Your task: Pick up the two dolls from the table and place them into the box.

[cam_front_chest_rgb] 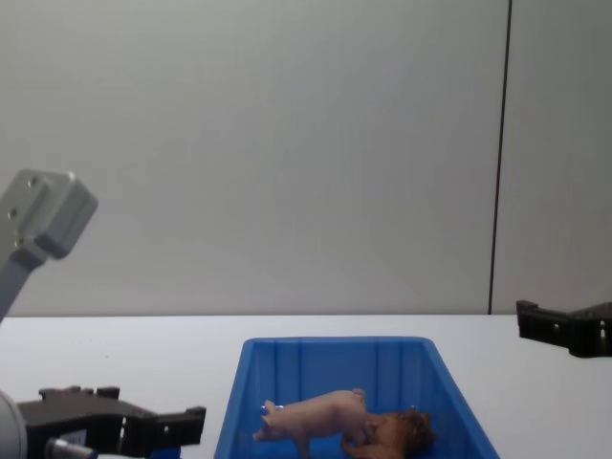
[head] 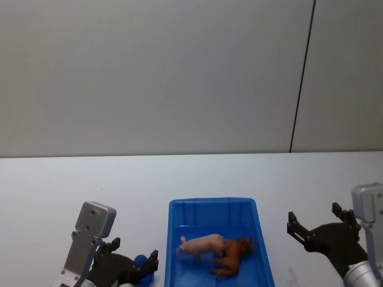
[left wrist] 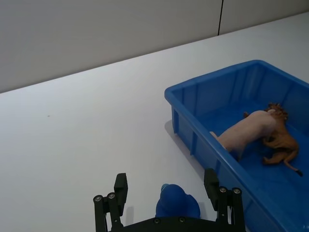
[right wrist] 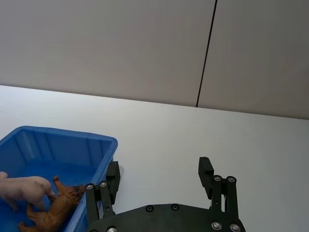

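Observation:
Both dolls are inside the blue box (head: 212, 203). The pale pink pig (head: 203, 244) stands on its legs, and the reddish-brown lion-like doll (head: 233, 257) rests against it. In the left wrist view the pig (left wrist: 248, 130) and lion (left wrist: 280, 145) touch each other on the box floor. My left gripper (head: 134, 254) hovers open over the white table (head: 60, 191) just left of the box. My right gripper (head: 315, 216) is open on the box's right, with nothing between its fingers (right wrist: 205, 166).
A small blue toy (left wrist: 176, 205) sits between the left gripper's spread fingers near the palm, untouched by them. The box's near left corner (left wrist: 170, 96) is close to that gripper. Bare white tabletop stretches behind the box to a grey wall.

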